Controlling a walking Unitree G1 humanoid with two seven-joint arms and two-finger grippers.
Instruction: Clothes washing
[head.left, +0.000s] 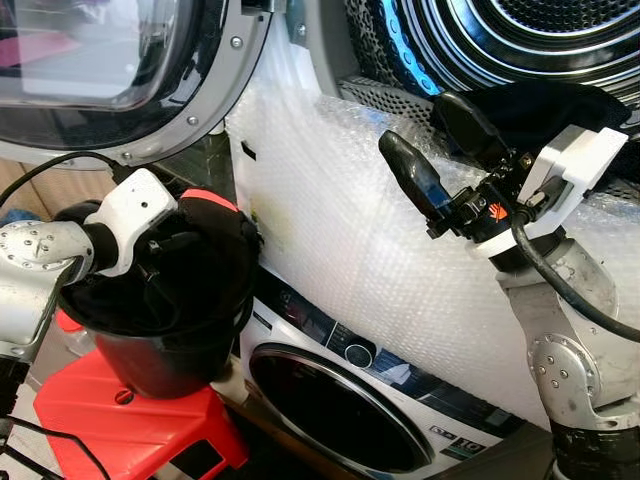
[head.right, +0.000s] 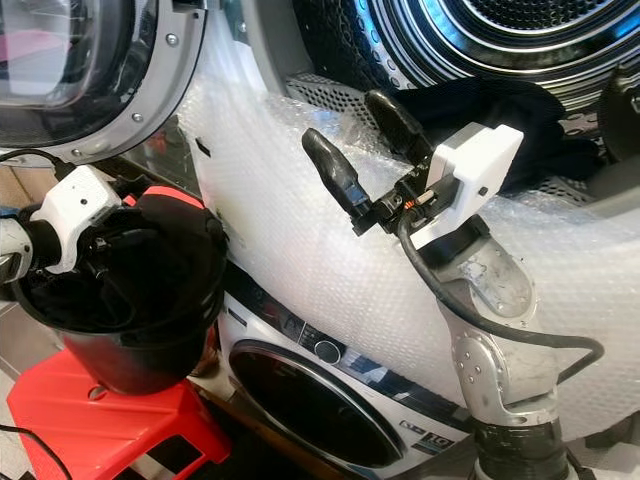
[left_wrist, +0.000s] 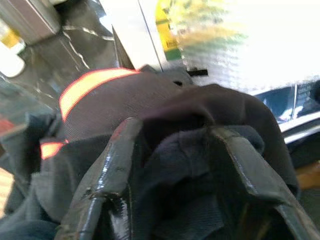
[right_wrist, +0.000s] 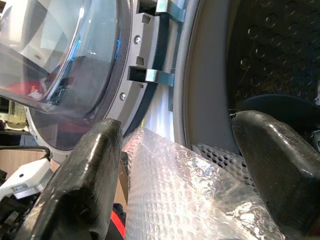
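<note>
A black bucket (head.left: 160, 360) full of dark clothes (head.left: 215, 250) stands on a red stool (head.left: 130, 420) at the left. My left gripper (left_wrist: 172, 135) is sunk into the bucket, open around a bunched dark garment (left_wrist: 175, 155), beside a black piece with an orange stripe (left_wrist: 95, 82). My right gripper (head.left: 425, 125) hangs open and empty before the upper machine's drum (head.left: 540, 30). Just behind it, a dark garment (head.right: 500, 110) lies on the drum's lip.
The upper machine's round glass door (head.left: 110, 60) stands open at the upper left. Bubble wrap (head.left: 380, 260) covers the front panel between the machines. Below it is a lower washer with a shut round door (head.left: 340, 405). A black cable (head.left: 60, 160) loops near my left arm.
</note>
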